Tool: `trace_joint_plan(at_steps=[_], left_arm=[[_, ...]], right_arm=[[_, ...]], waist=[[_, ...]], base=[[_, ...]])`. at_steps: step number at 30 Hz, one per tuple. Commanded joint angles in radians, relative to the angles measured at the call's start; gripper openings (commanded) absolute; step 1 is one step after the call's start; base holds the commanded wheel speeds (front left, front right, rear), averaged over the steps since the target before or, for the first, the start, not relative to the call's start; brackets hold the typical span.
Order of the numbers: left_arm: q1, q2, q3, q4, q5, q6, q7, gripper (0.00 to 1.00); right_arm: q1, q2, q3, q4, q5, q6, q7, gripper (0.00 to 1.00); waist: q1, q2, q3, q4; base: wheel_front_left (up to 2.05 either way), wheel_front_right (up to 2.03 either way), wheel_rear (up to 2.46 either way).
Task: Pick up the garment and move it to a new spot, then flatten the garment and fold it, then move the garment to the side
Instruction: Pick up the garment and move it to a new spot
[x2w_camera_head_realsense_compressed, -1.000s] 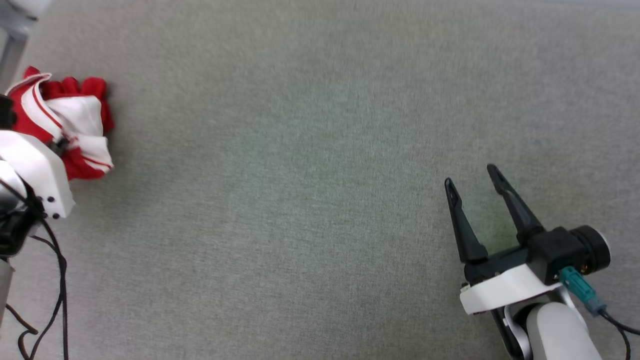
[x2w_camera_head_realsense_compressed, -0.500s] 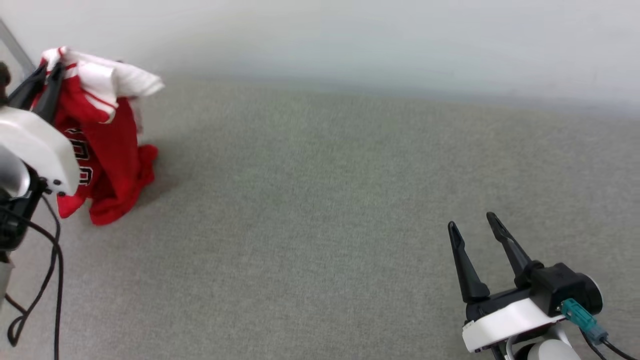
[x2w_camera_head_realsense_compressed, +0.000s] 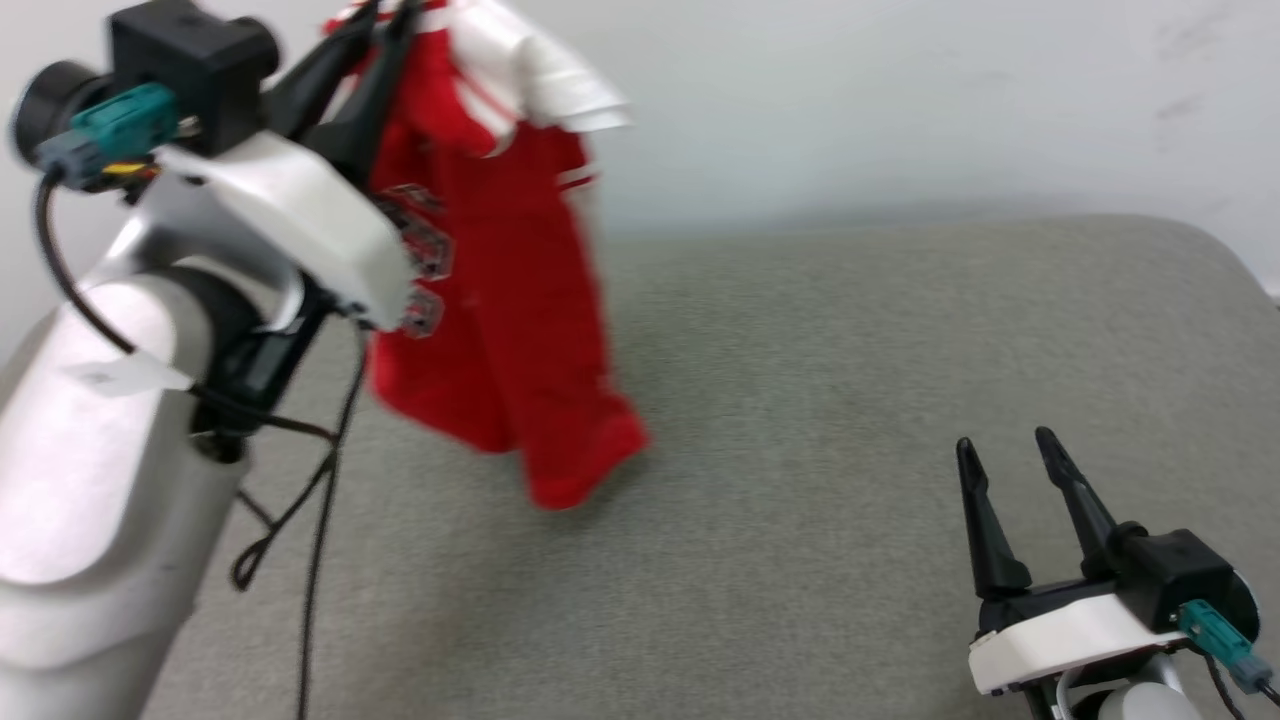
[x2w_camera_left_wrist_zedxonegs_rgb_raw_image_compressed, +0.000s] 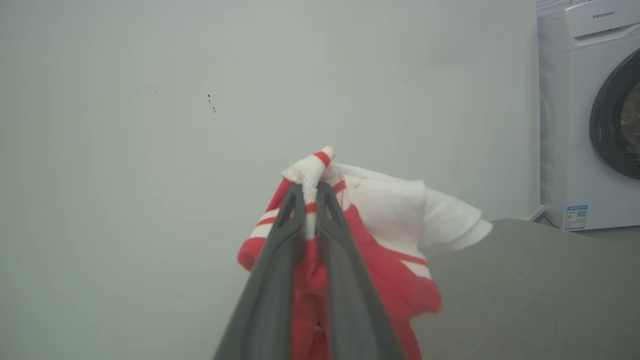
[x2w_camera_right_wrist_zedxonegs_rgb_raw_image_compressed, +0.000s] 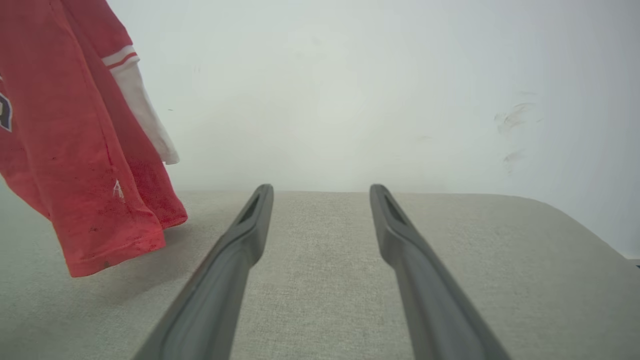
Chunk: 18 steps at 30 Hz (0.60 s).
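The red garment (x2w_camera_head_realsense_compressed: 500, 300) with white sleeves hangs in the air at the upper left of the head view, its hem just above the grey table (x2w_camera_head_realsense_compressed: 850, 400). My left gripper (x2w_camera_head_realsense_compressed: 385, 12) is shut on its striped trim near the top. In the left wrist view the two fingers pinch the white-and-red trim of the garment (x2w_camera_left_wrist_zedxonegs_rgb_raw_image_compressed: 385, 220), left gripper (x2w_camera_left_wrist_zedxonegs_rgb_raw_image_compressed: 310, 187) tips together. My right gripper (x2w_camera_head_realsense_compressed: 1005, 450) stands open at the lower right, with nothing between its fingers. The right wrist view has the garment (x2w_camera_right_wrist_zedxonegs_rgb_raw_image_compressed: 75, 150) hanging at the left, beyond the right gripper (x2w_camera_right_wrist_zedxonegs_rgb_raw_image_compressed: 320, 192).
A pale wall rises behind the table. A white washing machine (x2w_camera_left_wrist_zedxonegs_rgb_raw_image_compressed: 590, 115) stands at the right in the left wrist view. The table's far right corner (x2w_camera_head_realsense_compressed: 1210, 250) is rounded. Black cables (x2w_camera_head_realsense_compressed: 310, 530) dangle from my left arm.
The head camera has tilted up and turned. My left gripper has lifted the garment off the table and carried it rightward; it now hangs stretched out. The right gripper stays open.
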Motion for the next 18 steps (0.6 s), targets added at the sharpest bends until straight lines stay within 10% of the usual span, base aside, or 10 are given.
trace_joint_plan(at_steps=[1,10,18], left_arm=[[-0.039,-0.041,-0.019,-0.004,-0.006,-0.006,-0.017,0.0],[-0.04,-0.189,-0.081,0.016,-0.058,-0.026,-0.094,0.0],[0.165,-0.174,-0.142,0.198,-0.132,-0.075,-0.136,0.0]], right_arm=[[0.008,0.001,-0.02,-0.002,-0.02,-0.001,-0.002,1.0],[-0.018,0.002,-0.122,-0.002,0.01,-0.001,-0.002,1.0],[-0.045,0.002,-0.144,-0.01,0.009,-0.001,-0.002,1.0]], waist=[[0.0001,-0.0001,0.008,-0.068],[0.0001,-0.0001,0.053,-0.156],[0.0001,-0.0001,0.116,-0.159]], base=[[0.0,0.0,0.0],[0.0,0.0,0.0],[0.0,0.0,0.0]])
